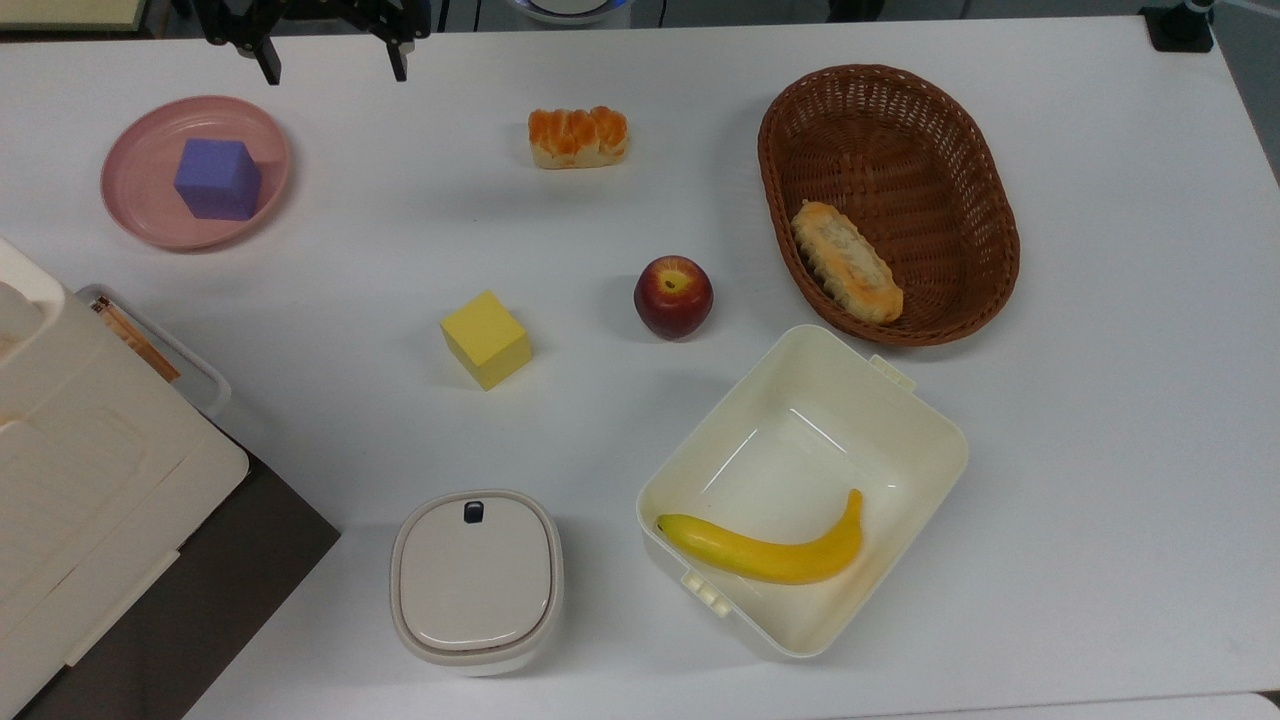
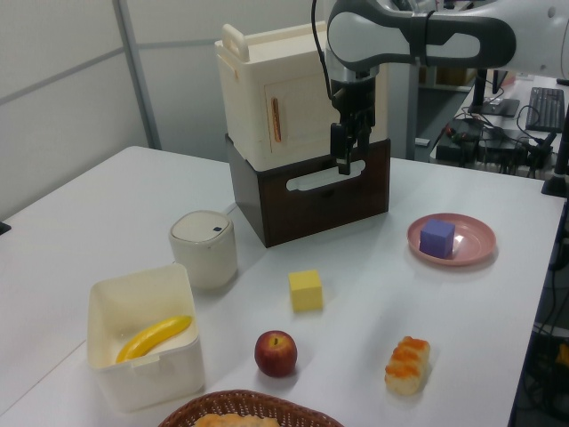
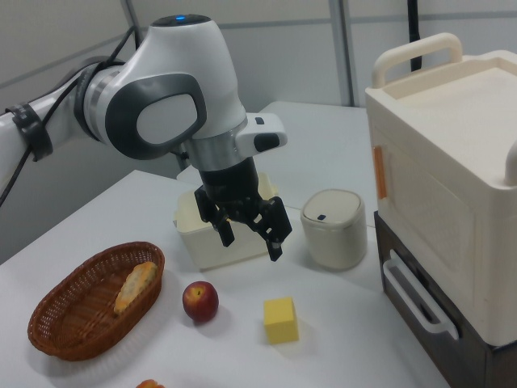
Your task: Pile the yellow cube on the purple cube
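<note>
While the gripper (image 3: 251, 237) hung above the table with its fingers (image 3: 276, 242) spread wide and holding nothing, the yellow cube (image 1: 486, 339) sat left of the apple (image 1: 673, 296) in the top view, and the purple cube (image 1: 218, 178) rested far left on the pink plate (image 1: 135, 160).

Yellow cube (image 1: 486, 339) apart from plated purple cube (image 1: 217, 178)

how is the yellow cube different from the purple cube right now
The yellow cube is pale yellow; the purple cube is violet. The yellow cube sits directly on the white table, while the purple cube rests inside a pink plate. In the top view, the yellow cube lies near the apple, the purple cube far left. Both are plain matte blocks of similar size, untouched.
</note>
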You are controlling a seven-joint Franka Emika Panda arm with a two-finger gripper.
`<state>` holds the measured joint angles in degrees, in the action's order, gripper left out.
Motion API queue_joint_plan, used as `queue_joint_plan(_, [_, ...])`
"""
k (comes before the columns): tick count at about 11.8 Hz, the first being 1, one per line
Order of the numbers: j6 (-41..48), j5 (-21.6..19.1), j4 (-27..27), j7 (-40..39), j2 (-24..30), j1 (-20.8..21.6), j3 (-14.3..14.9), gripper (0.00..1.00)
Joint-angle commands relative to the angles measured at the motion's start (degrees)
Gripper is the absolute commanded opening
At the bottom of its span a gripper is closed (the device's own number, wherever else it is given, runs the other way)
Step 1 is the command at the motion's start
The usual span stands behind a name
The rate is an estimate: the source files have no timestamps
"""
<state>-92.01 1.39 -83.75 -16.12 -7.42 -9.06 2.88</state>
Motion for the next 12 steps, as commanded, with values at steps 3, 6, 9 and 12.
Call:
queue_joint_plan(3, [0.8, 0.5, -0.5, 0.2, 1.0, -0.3, -0.3, 1.0])
queue_joint_plan(6, [0.7, -0.1, -0.5, 0.5, 0.9, -0.3, -0.3, 1.0])
queue_joint_plan(9, [0.2, -0.1, -0.5, 0.1, 0.7, -0.1, -0.5, 1.0])
queue_joint_plan(12, [-0.8, 0.0, -0.5, 0.1, -1.0, 0.2, -1.0, 1.0])
